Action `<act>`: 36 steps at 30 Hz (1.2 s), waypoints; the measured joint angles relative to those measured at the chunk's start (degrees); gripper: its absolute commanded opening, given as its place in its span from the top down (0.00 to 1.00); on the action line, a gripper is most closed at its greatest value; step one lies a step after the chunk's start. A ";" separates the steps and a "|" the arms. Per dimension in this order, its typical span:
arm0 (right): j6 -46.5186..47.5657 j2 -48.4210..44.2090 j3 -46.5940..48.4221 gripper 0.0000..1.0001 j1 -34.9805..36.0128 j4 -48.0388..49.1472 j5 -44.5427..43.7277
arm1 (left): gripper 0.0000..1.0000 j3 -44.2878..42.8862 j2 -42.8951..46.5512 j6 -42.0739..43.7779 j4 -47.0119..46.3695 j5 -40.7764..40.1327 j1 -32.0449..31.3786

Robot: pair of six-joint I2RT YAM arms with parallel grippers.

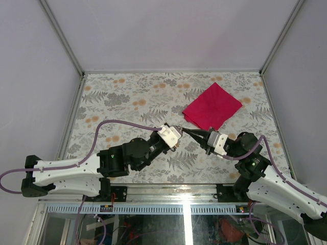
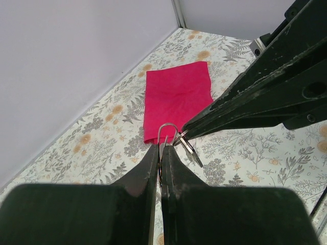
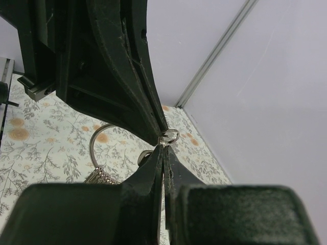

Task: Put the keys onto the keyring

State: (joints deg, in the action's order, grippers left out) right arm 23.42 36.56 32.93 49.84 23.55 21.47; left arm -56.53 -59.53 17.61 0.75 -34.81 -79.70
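Checker: Grip first: what is held by the left gripper [image 2: 160, 147]?

Observer: Its fingers are pressed together on the keyring [image 2: 167, 125], so that the silver loop stands out beyond the tips, raised off the table [image 2: 255, 153]. It is judged to be held that way so that the wire is kept steady and exposed for threading.

Checker: And the right gripper [image 2: 185, 132]?

Observer: It is clenched too, and its tip, reaching in from the right, touches the loop's right side. A small oblong key [image 2: 191, 151] is seen hanging just below that tip by its own little ring. Whether it is pinched there or merely caught cannot be told.

Checker: Why are the two tips set nose to nose?

Observer: A thin gap in the wire has to be met by a tiny eyelet. Both pieces are therefore probably gripped close to the meeting point, where little wobble is allowed.

Checker: Where is this done?

Observer: Above the middle of the table, toward its near edge. A red cloth [image 2: 176, 99] is laid flat farther off and to the right, well apart from both grippers.
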 measured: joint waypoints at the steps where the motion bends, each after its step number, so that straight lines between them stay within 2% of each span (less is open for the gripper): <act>1: 0.00 -0.09 0.00 1.00 0.00 0.09 -0.13 | 1.00 0.00 0.00 -0.07 0.00 0.04 0.00; 36: -0.09 0.31 0.00 1.00 0.00 0.68 -0.90 | 1.00 -0.02 -0.35 -0.50 0.17 0.74 0.00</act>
State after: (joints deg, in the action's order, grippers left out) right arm 23.33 36.86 32.93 49.84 24.23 20.58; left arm -56.55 -59.88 17.10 0.93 -34.06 -79.70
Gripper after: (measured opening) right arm 0.009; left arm 0.032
